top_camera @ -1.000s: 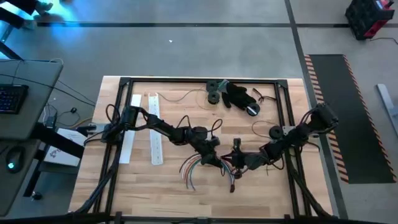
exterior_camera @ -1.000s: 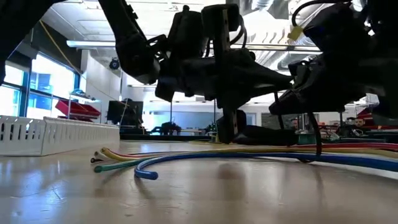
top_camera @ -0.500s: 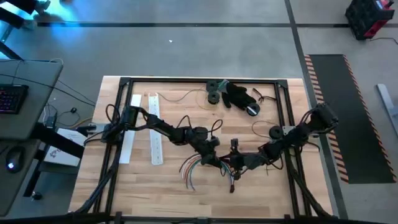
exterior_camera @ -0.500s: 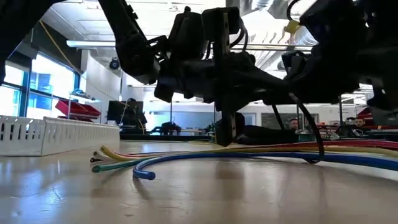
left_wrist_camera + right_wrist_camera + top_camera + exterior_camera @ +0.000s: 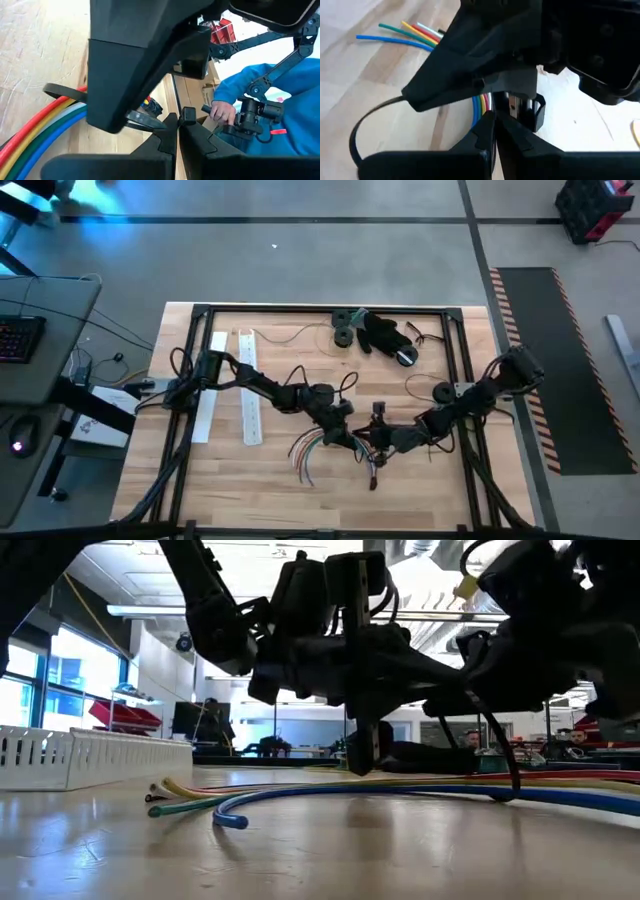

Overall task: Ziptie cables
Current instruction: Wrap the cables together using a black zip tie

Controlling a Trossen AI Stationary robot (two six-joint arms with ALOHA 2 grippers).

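High view: both grippers meet over the cables (image 5: 312, 448) mid-table

You have one bundle of cables (image 5: 312, 446) on the table (image 5: 440, 490), two long white perforated strips (image 5: 250, 385) near its left edge, one black heap (image 5: 385, 335), and two arms.

Multicoloured cables (image 5: 300, 798), bundled, lying flat on table, ends fanned
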